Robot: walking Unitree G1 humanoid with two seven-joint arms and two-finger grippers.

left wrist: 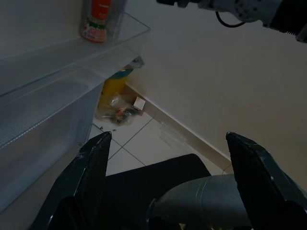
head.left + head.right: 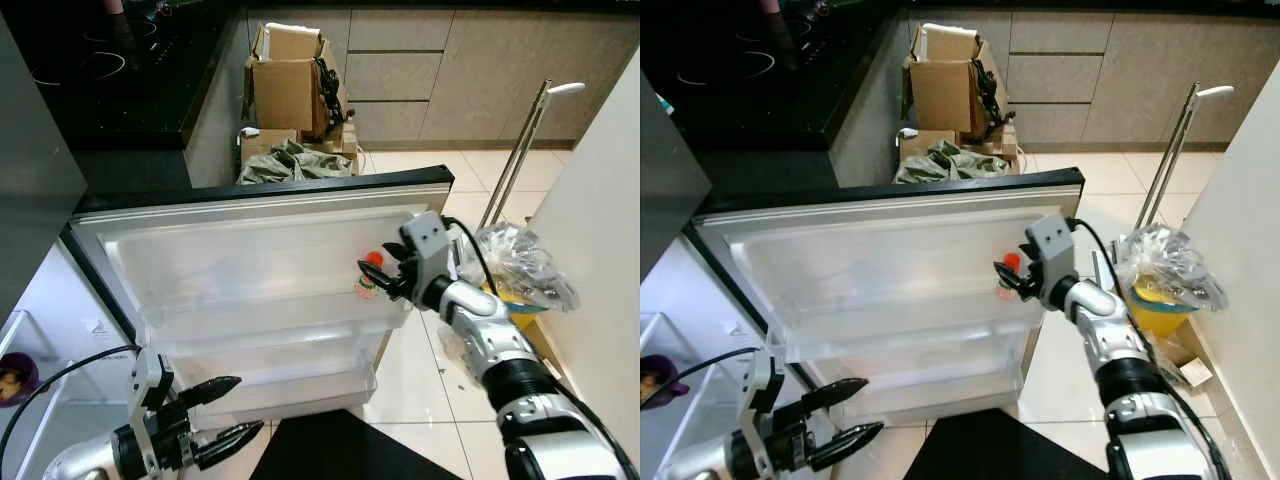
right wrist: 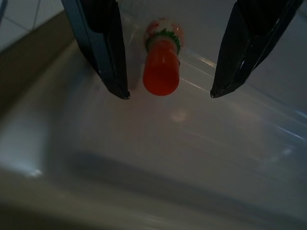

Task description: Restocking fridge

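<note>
Fridge door: the open white fridge door (image 2: 250, 270) swings out across the tiled kitchen floor (image 2: 450, 170), its black top edge running from the fridge body on the left to the free corner near the right arm.
Door shelves: clear plastic door shelves (image 2: 290, 320) are stacked one below another; the upper one's front lip is low and see-through.
Room on the right: the door's free end stops near a white wall (image 2: 600, 200); between them sit a crinkled clear plastic bag over a yellow bin (image 2: 1165, 280) and a leaning silver pole with a white top (image 2: 525, 150).
Room behind: past the door stand stacked brown cardboard boxes (image 2: 290, 70) against the grey lower cabinets (image 2: 450, 70); a dark bench (image 2: 110, 70) runs along the left.
Room below: a black mat (image 2: 340, 445) lies on the tiles under the door's lower edge.
Small bottle with red cap: the small red-capped bottle with a red, green and white label (image 3: 162, 62) stands upright in the upper door shelf, close to its right end.
Right end effector: the right end effector (image 3: 169, 93) is spread open, one black finger on each side of the red cap and clear of it.
Left end effector: the left end effector (image 2: 230, 415) is low by the bottom door shelf, fingers parted, holding nothing.
Fridge interior: at far left an open purple bowl of food sits inside the fridge.
</note>
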